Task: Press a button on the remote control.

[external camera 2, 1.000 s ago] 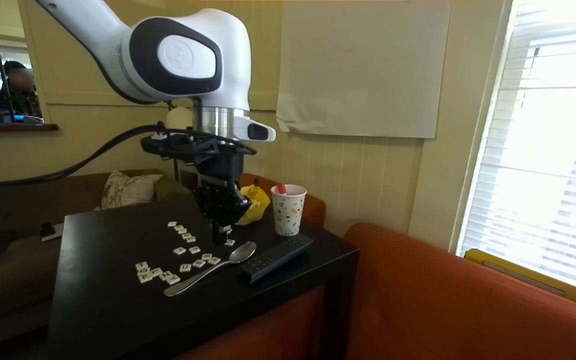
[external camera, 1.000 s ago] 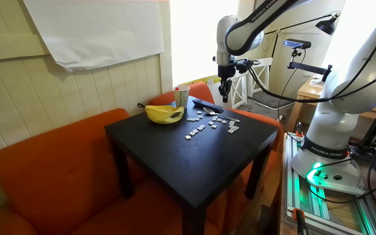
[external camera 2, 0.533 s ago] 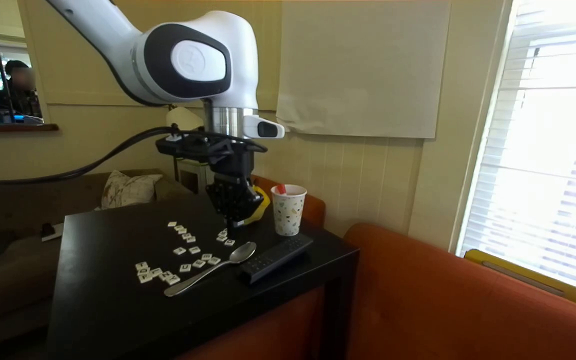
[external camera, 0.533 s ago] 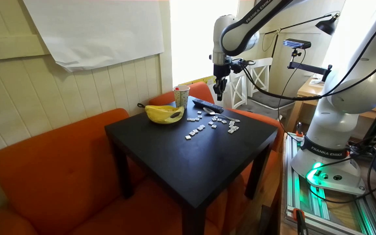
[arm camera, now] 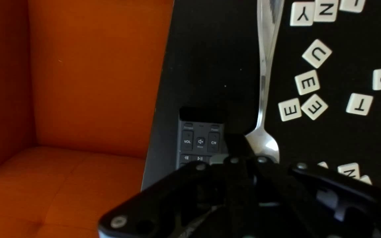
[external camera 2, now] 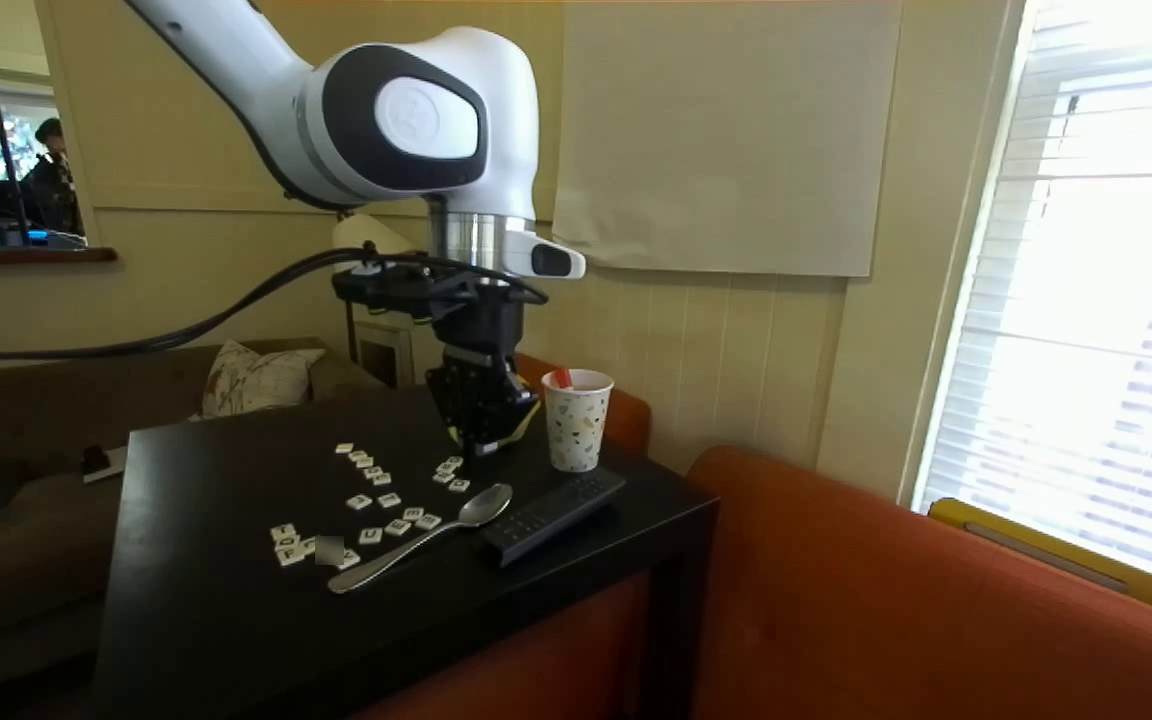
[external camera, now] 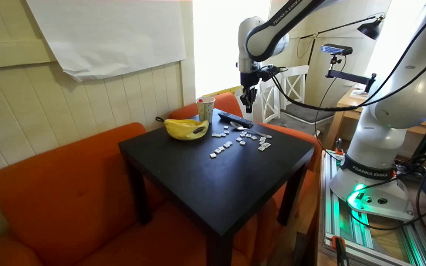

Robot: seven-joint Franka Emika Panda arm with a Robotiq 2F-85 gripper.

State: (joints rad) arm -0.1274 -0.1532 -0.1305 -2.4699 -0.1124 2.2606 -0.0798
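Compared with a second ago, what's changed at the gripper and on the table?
The gripper has moved closer to the paper cup as seen in both exterior views, its tip staying at about the same height. Nothing was picked up or let go; the gripper is shut, with nothing seen in its grip. The remote control, spoon, letter tiles, paper cup and yellow banana-shaped container stayed put.

Arm (external camera 2: 396, 115) bent, pincer (arm camera: 239, 145) closed, straight down.
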